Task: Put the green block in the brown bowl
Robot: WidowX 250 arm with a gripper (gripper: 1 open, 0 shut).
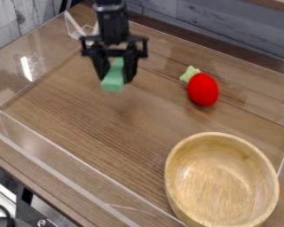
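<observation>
End effector (114, 73) clamped on green block (114, 79), lifted clear of counter (97, 160). Carrying step; next, across toward brown bowl (223, 182) at near right corner.

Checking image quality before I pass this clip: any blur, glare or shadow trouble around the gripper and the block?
Camera view: the gripper and green block are slightly soft, as if from motion, but readable; the clear wall at left carries pale glare streaks; the strawberry and bowl are sharper, with soft shadows; lighting is even across the table.
</observation>
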